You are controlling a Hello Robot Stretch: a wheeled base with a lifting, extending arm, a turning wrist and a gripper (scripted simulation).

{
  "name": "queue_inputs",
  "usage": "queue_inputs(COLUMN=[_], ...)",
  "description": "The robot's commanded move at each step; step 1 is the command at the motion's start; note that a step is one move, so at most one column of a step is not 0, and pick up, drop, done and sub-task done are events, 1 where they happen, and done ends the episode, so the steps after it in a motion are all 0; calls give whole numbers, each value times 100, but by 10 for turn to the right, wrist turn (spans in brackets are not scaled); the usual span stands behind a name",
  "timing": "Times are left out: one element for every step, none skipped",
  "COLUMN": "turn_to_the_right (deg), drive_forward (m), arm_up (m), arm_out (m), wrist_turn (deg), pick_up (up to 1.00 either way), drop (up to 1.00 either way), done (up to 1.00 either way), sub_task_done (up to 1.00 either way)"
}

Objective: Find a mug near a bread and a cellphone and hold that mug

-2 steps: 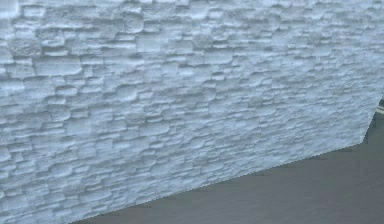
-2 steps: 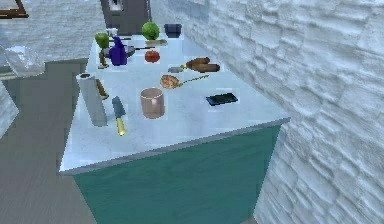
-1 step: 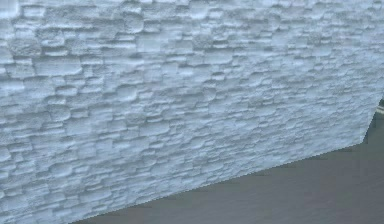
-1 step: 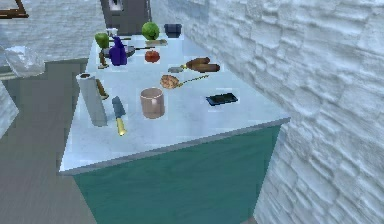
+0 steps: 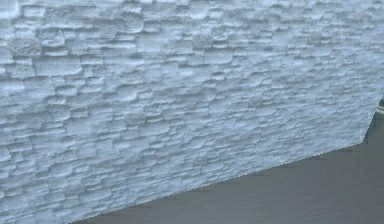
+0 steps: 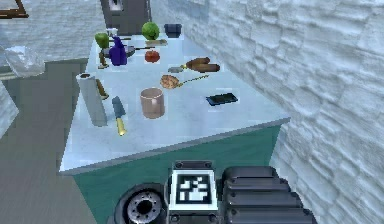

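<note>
A tan mug (image 6: 151,102) stands upright near the middle of a pale counter top (image 6: 250,118) in the arm side view. A dark cellphone (image 6: 222,98) lies flat to the mug's right. A brown bread loaf (image 6: 201,66) lies farther back and to the right of the mug. Another dark cup-like thing (image 6: 173,30) stands at the counter's far end.
The counter has teal sides (image 6: 250,150). On it are a paper towel roll (image 6: 92,97), a knife (image 6: 120,115), a blue bottle (image 6: 118,50), a green round fruit (image 6: 151,30) and a red fruit (image 6: 152,56). A white stone wall (image 5: 180,90) stands close ahead, with dark floor (image 5: 320,195) below it.
</note>
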Motion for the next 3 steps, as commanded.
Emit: queue_inputs(turn_to_the_right=[0, 0, 0], drive_forward=[0, 0, 0], arm_up=[0, 0, 0], arm_out=[44, 0, 0], wrist_turn=[0, 450, 450], pick_up=[0, 0, 0], drop=[0, 0, 0], done=[0, 0, 0], sub_task_done=[0, 0, 0])
